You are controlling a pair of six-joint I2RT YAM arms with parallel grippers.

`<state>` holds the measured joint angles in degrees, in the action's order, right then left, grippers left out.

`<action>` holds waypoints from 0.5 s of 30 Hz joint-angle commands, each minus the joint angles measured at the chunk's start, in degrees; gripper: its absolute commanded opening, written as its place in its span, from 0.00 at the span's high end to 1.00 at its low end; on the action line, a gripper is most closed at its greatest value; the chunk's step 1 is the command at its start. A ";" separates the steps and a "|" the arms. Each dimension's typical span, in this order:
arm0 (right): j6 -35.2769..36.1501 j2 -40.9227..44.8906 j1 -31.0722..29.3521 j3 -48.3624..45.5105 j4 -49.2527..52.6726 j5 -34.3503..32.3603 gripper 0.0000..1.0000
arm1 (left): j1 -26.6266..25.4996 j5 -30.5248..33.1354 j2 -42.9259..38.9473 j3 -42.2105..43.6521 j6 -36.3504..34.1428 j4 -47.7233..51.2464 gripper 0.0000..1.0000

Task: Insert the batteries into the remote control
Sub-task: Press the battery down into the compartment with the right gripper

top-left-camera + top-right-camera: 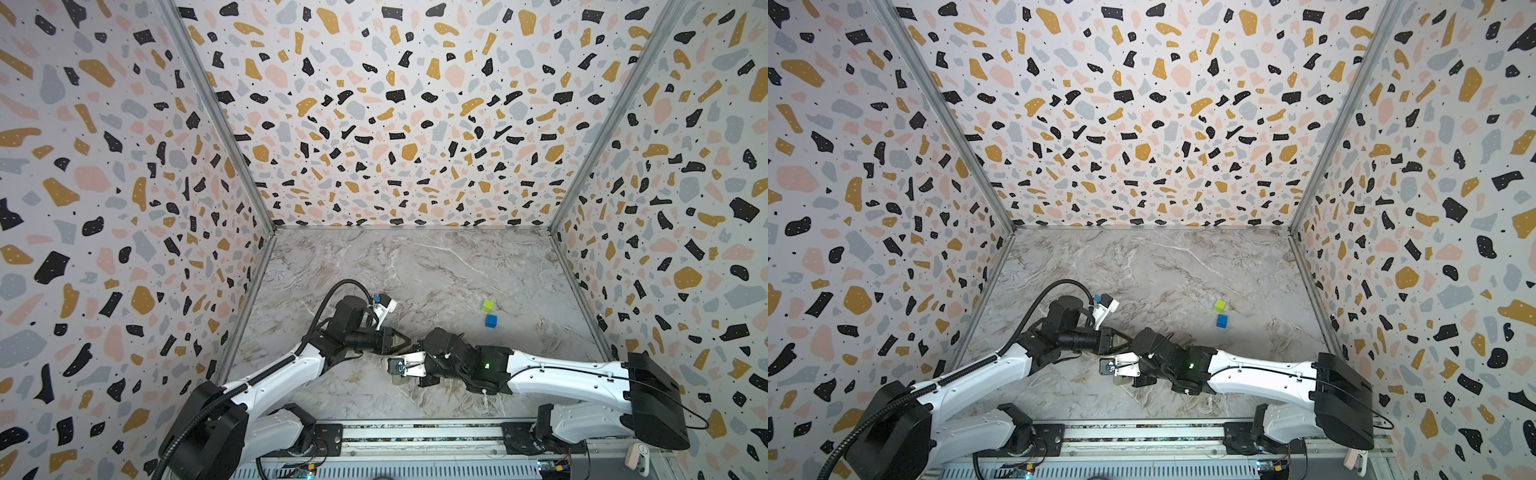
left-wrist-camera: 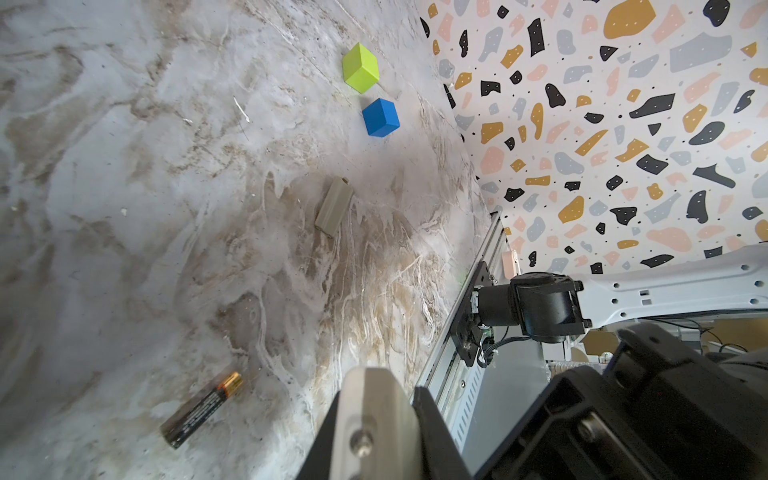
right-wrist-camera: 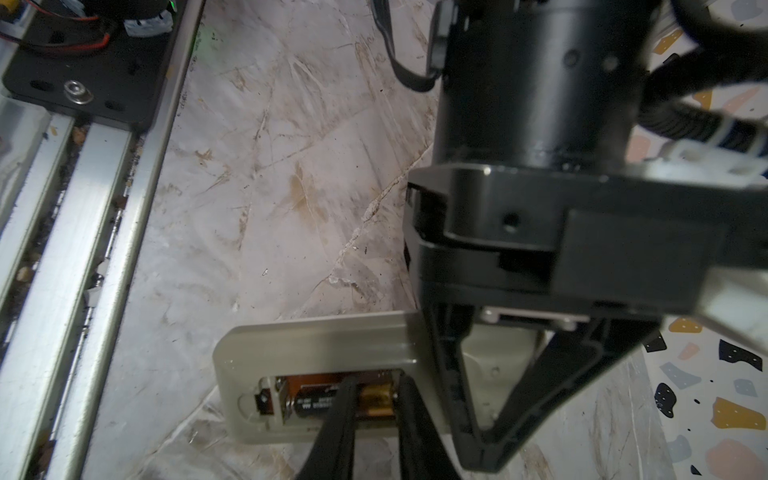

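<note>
At the front, just past the metal rail (image 1: 415,434), both arms reach in low over the marble counter (image 1: 415,266) and meet near its middle. The remote control (image 3: 316,345) is held there with its back up and its battery bay open. In both top views it is mostly hidden under the right wrist.

One battery (image 3: 313,401) lies lengthwise in the bay. The right gripper (image 3: 377,384) has its tips down on it, and its fingers (image 3: 336,428) stand a narrow gap apart with the battery's copper end showing between them. I cannot tell whether they pinch it.

The left gripper (image 3: 482,453) is closed on the remote, its fingers a little apart with the remote between them. That grip is just beside the bay.

Farther out, the second battery (image 2: 202,409) lies on its side on bare counter. A small beige plastic strip (image 2: 333,206) lies between it and the cubes. The blue cube (image 1: 491,321) comes next, with the green cube (image 1: 488,306) just behind it, both toward the right. The speckled walls (image 1: 395,124) close off the back.
</note>
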<state>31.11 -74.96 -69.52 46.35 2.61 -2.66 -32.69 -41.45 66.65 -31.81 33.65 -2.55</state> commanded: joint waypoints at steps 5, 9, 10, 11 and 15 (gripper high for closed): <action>-0.92 0.12 -0.32 -0.21 2.57 -2.11 0.80 | 0.25 -1.71 -1.96 -1.32 -0.21 -1.28 1.00; -0.97 -0.05 -0.27 -0.21 2.59 -2.67 0.81 | 0.26 -1.79 -1.97 -1.23 -0.25 -1.43 1.00; -0.92 -0.18 -0.27 -0.20 2.67 -2.87 0.81 | 0.30 -1.79 -2.04 -1.24 -0.27 -1.49 1.00; -0.91 -0.27 -0.27 -0.21 2.83 -2.98 0.81 | 0.34 -1.79 -2.08 -1.23 -0.23 -1.50 1.00; -0.88 -0.62 -0.28 -0.26 2.71 -3.28 0.81 | 0.46 -1.61 -2.30 -1.23 -0.27 -1.57 1.00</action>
<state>30.94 -74.96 -69.78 46.35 2.76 -4.47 -32.36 -40.88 66.22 -31.81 33.58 -2.13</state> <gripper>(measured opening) 0.189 0.235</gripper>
